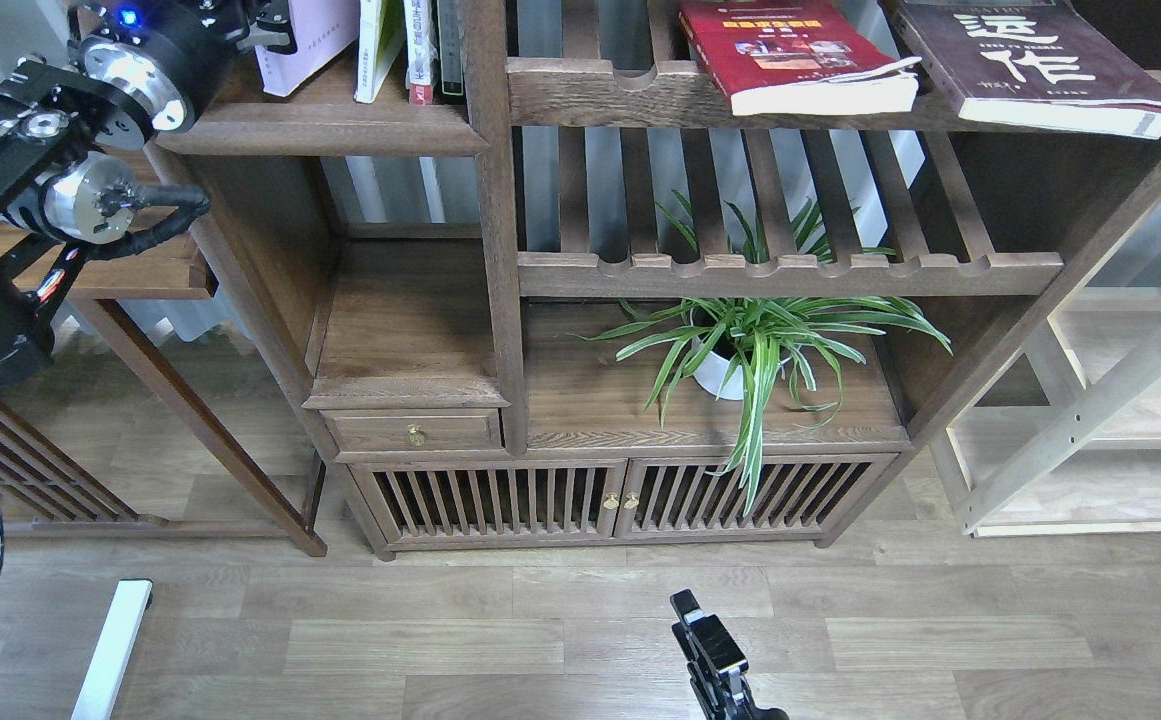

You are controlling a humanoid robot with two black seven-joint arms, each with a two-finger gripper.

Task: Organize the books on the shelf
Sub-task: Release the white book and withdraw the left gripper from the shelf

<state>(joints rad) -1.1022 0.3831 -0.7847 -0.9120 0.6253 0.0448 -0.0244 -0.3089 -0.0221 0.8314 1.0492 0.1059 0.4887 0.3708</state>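
A pale lavender-white book (308, 42) stands tilted at the left end of the dark-brown shelf (320, 130), top left. My left gripper (265, 22) is at the book's left edge, one finger (278, 28) over its cover, shut on it; the top edge of the view cuts it off. Three thin books (418, 50) stand to its right against the upright post. The red book with a yellow band (790, 50) and the maroon book with cream characters (1030, 60) lie flat on the top slatted rack. My right gripper (705, 640) hangs low over the floor, small and dark.
A spider plant in a white pot (750, 350) stands on the lower board under a slatted rack (790, 270). A drawer (415, 432) and slatted doors (620, 500) are below. A pale wood frame (1090, 420) stands right, a side table (140, 270) left.
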